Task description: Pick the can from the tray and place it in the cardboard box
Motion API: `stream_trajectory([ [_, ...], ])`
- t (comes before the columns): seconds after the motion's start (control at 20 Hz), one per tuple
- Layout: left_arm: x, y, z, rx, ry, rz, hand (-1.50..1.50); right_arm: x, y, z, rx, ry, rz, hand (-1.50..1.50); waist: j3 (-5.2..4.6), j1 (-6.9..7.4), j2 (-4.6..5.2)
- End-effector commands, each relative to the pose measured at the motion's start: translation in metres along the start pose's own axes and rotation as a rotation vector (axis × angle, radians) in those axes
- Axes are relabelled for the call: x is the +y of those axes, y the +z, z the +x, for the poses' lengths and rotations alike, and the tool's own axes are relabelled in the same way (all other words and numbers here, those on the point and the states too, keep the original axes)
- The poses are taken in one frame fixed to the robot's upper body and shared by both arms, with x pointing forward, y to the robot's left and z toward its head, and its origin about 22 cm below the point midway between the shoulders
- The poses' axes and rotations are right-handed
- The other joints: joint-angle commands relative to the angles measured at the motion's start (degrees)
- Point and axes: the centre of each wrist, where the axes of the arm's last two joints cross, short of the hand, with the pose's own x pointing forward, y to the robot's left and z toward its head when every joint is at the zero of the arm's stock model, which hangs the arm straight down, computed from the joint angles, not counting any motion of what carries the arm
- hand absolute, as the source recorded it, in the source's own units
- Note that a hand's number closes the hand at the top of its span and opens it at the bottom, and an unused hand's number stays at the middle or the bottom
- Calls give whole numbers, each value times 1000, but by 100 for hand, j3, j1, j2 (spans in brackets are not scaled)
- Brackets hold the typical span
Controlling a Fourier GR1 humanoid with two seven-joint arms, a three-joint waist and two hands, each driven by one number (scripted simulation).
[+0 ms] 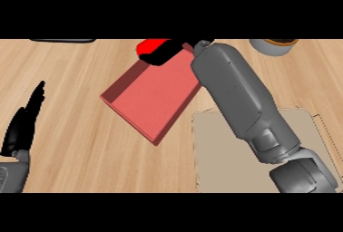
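Note:
A red can (150, 45) is held over the far end of the red cardboard box, at the view's top edge. My right hand (164, 52) reaches across the box, and its black fingers curl round the can and hide much of it. The beige tray lies at the lower right, partly under my right forearm. At the left edge my left hand (22, 123) rests open with its fingers up, far from the box.
A grey round container (273, 45) with a brown inside stands at the top right. A dark flat object (64, 40) shows at the top left edge. Bare wooden counter (87, 158) lies between my left hand and the box.

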Motion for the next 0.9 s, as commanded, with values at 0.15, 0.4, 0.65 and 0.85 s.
stream_trajectory([
  [0.15, -18, 2, 11, -29, 19, -36, 0, 21, -10, -9, 73, 26, 15, 150, -3, 212, 74],
  [0.4, -10, -12, 21, -52, 7, -51, 0, 30, -7, -23, 208, 12, -11, 150, -7, 328, 123],
  [0.65, -25, -8, 26, -77, -1, -73, 0, 31, -8, -26, 282, -76, 19, -150, -5, 580, 158],
  [0.85, -22, -6, 12, -72, -12, -43, 0, 38, 0, -41, 227, -112, -8, -150, -4, 506, 178],
])
